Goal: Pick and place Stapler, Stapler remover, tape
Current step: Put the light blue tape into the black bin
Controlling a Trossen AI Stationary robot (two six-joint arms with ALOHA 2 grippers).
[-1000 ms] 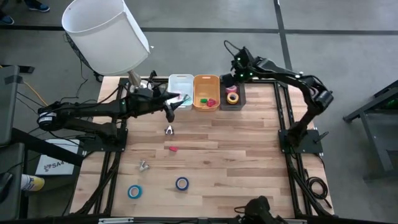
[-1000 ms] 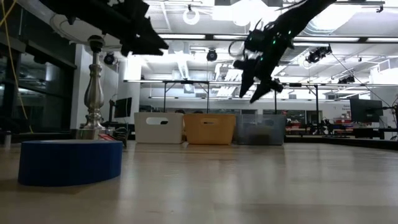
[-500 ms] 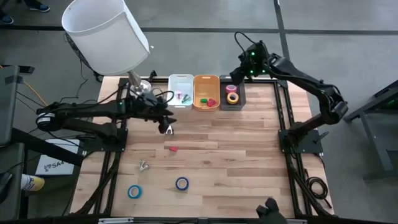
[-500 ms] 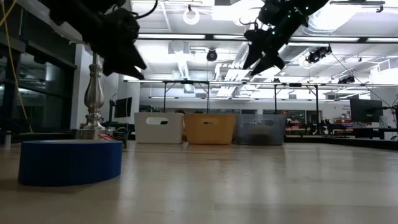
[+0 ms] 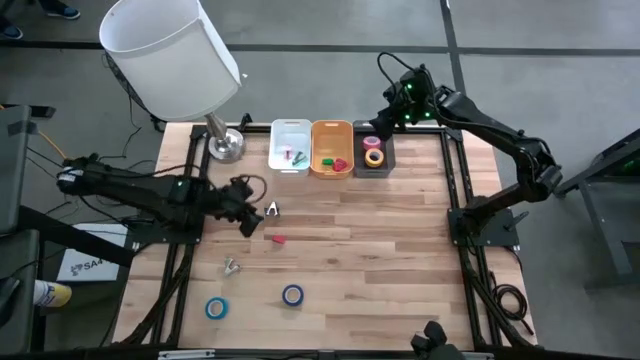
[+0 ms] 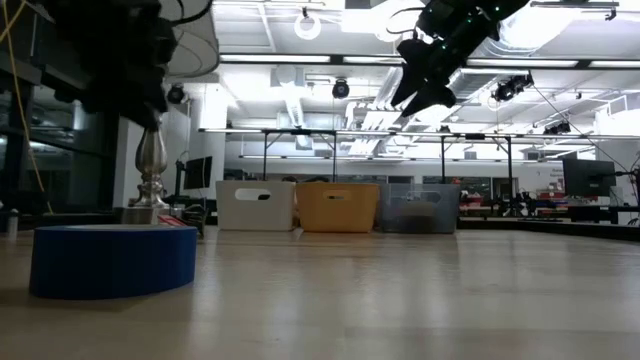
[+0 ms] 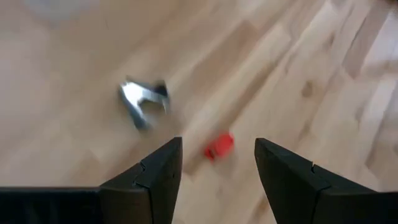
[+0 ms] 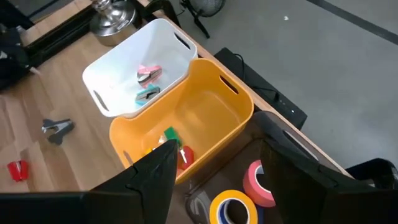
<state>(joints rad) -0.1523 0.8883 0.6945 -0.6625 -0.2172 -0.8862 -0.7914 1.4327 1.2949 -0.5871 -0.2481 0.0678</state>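
Note:
My left gripper (image 5: pixel 250 216) hangs open over the table's left middle; in its wrist view (image 7: pixel 217 169) the fingers frame a small red object (image 7: pixel 219 146) without touching it. A metal staple remover (image 5: pixel 271 209) lies just beyond it, and a second one (image 5: pixel 231 266) lies nearer the near edge. Two blue tape rolls (image 5: pixel 216 307) (image 5: pixel 292 294) lie flat near the near edge. My right gripper (image 5: pixel 386 118) is open, high above the far edge by the dark bin (image 5: pixel 386 158). That bin holds a yellow roll (image 8: pixel 231 204) and a pink roll (image 8: pixel 257 179).
Three bins stand in a row at the far edge: white (image 5: pixel 290 128), with pink and teal staple removers (image 8: pixel 148 84), orange (image 5: pixel 332 127), with small items, and dark. A lamp with a white shade (image 5: pixel 170 50) stands at the far left corner. Bare wood lies across the table's right half.
My left gripper has drawn back from the white bin toward the near-left and come lower, ending over the staple remover and the red object. My right gripper rose from above the dark bin toward the far edge, then held still.

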